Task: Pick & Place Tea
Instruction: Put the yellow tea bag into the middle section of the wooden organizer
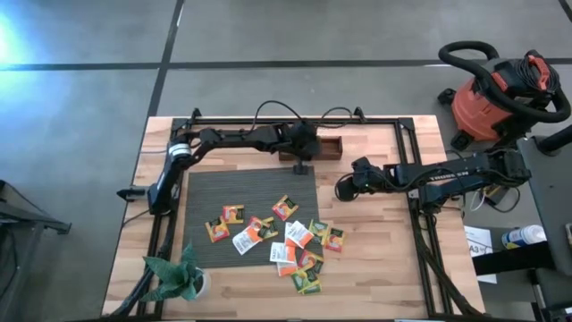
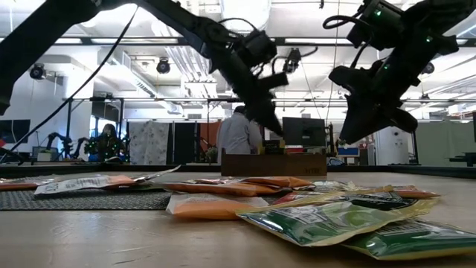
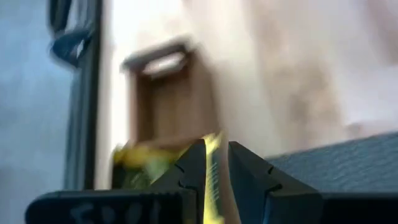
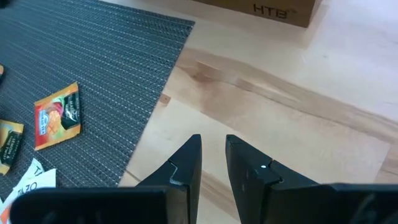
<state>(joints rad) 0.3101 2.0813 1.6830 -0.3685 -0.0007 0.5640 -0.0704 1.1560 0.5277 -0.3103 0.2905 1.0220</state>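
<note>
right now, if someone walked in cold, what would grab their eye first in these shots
Probably the scatter of bright tea packets, green, orange-red, yellow and white, heaped on the near right part of the grey mat and spilling off its edge. Next, the left gripper hanging empty, near the small wooden box at the table's far edge. The right gripper hangs empty over bare wood beside the mat.

Two dark jointed arms, black cables, wedge-shaped black jaws
</note>
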